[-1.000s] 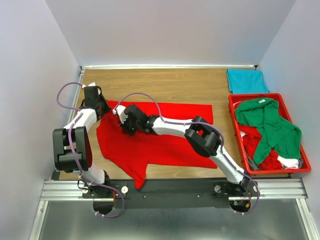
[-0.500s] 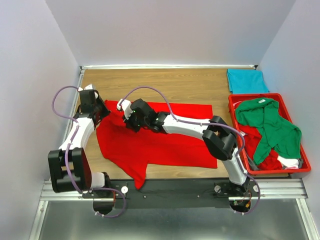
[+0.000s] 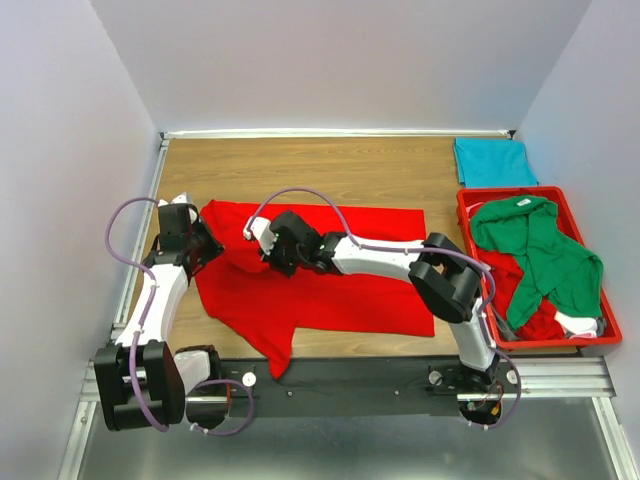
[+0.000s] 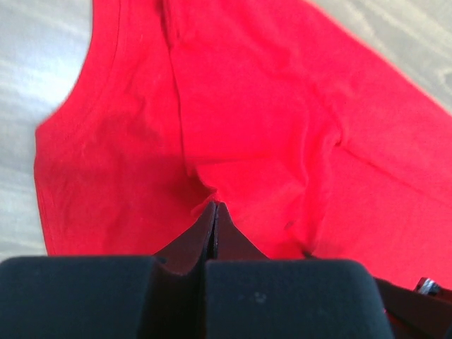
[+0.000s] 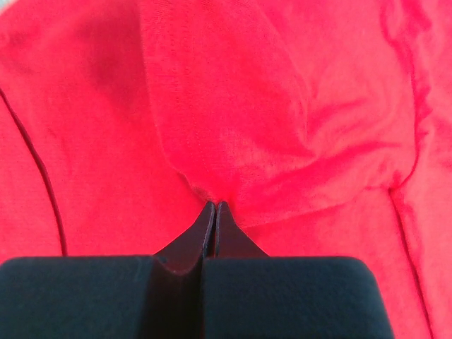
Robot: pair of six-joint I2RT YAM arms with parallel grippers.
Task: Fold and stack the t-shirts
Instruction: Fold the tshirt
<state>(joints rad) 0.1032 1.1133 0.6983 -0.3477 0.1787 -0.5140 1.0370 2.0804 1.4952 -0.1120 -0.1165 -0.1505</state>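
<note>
A bright red t-shirt (image 3: 330, 285) lies spread on the wooden table, with one sleeve hanging toward the near edge. My left gripper (image 3: 207, 247) sits at the shirt's left edge near the neckline. It is shut, and a pucker of red cloth (image 4: 212, 194) is pinched at its tips. My right gripper (image 3: 270, 250) rests on the shirt's upper left part. It too is shut, pinching a raised fold (image 5: 219, 191). A folded teal t-shirt (image 3: 493, 162) lies at the back right corner. A green t-shirt (image 3: 535, 250) is heaped in the tray.
A rigid red tray (image 3: 469, 240) stands at the right edge, with more red cloth (image 3: 510, 285) and a white piece (image 3: 580, 322) under the green shirt. Bare wood stretches behind the red shirt. White walls close in on the left, back and right.
My left gripper has drawn back toward the near side along the shirt's left edge. The right gripper has shifted slightly right. The shirt's top left corner now lies farther out to the left.
</note>
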